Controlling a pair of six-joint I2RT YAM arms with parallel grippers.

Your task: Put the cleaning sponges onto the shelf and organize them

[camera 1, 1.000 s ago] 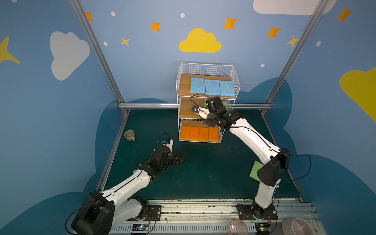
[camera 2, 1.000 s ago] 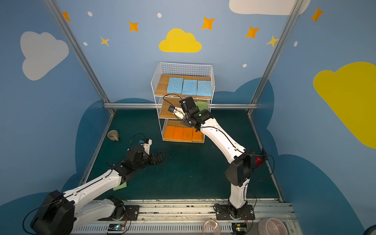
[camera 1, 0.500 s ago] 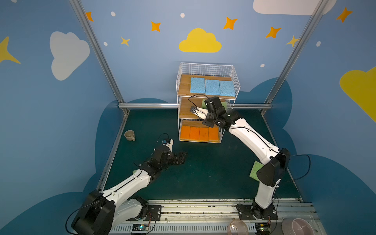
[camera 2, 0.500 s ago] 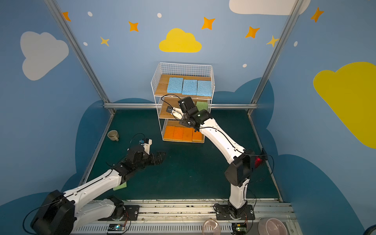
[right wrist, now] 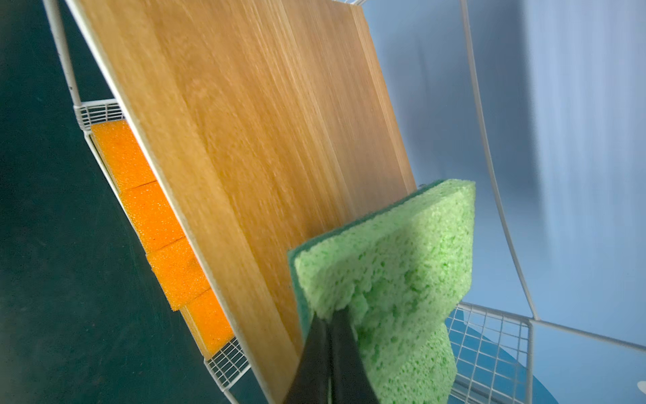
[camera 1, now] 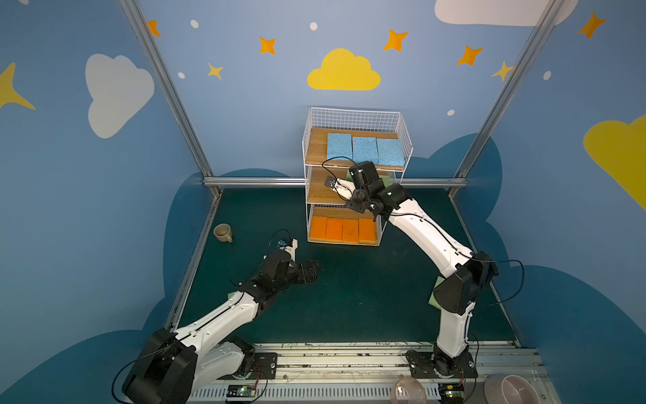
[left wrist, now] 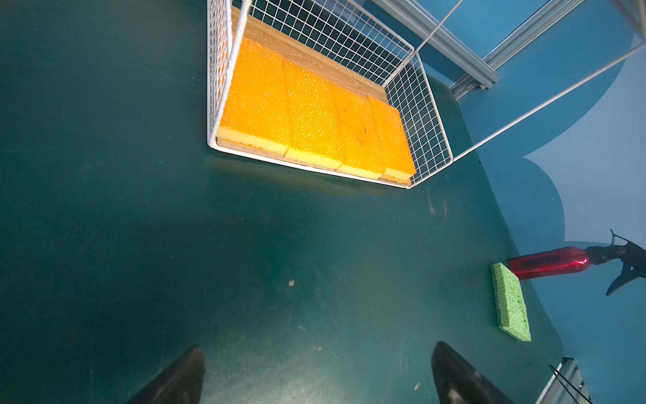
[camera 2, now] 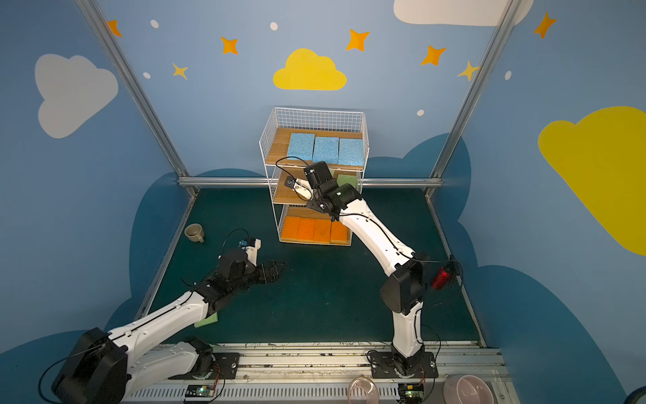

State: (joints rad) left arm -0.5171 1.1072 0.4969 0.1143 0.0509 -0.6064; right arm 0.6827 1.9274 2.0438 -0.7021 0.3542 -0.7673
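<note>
green sponge [right wrist: 402,252] further in — dark-side down

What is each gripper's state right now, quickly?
Left gripper: open, holding nothing.
Right gripper: shut on a green sponge.

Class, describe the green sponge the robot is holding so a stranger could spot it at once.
Find the white wire shelf at the back. At its middle wooden tier, the right gripper is shut on a green sponge. Blue sponges lie above, orange sponges below; only this one is gripped.
</note>
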